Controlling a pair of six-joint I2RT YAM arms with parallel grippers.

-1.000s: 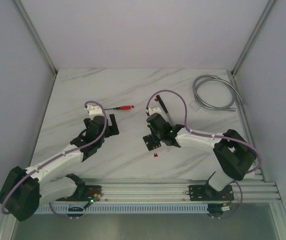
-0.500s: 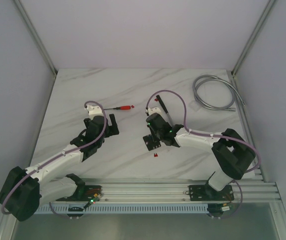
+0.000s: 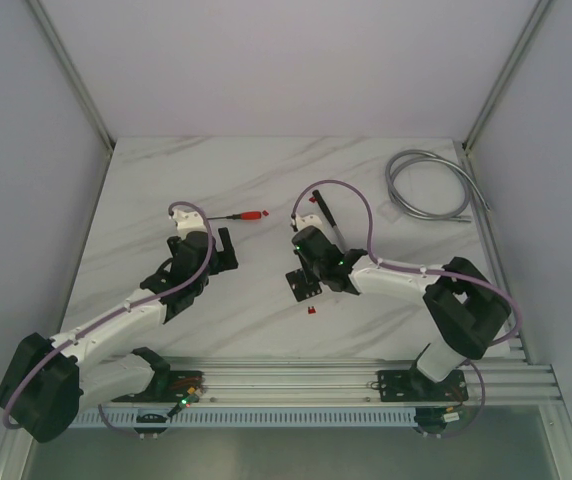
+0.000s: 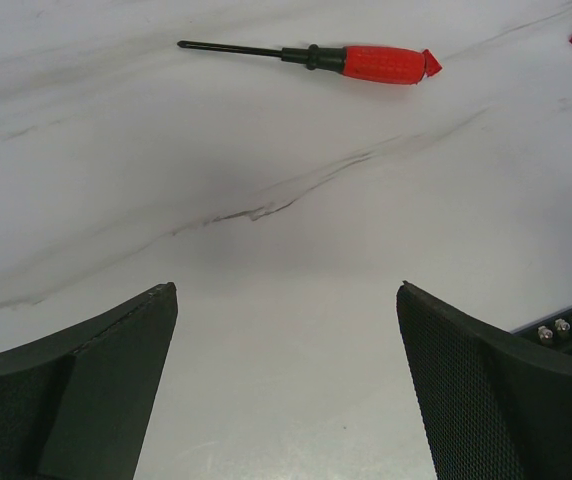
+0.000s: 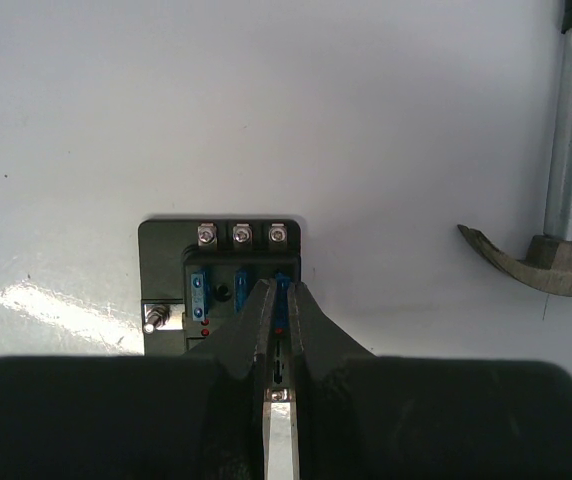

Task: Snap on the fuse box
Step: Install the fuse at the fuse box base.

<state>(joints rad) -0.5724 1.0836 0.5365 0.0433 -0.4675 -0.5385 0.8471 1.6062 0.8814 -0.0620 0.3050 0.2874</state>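
Just nearer than the fuse box (image 5: 166,275) lies a loose red fuse (image 3: 311,311). The box lies flat and looks light and rigid, its clips likely brittle; the outer side walls seem the safest hold. The right gripper (image 5: 278,296), pinched almost closed, has its tips at the slots; whether it holds anything is unclear. Left of the box, the left gripper (image 4: 286,292) gapes empty; beyond, a screwdriver (image 4: 366,62).

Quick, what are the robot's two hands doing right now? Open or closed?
Left hand: open, holding nothing.
Right hand: closed, tips at the fuse box; whether it pinches anything cannot be told.
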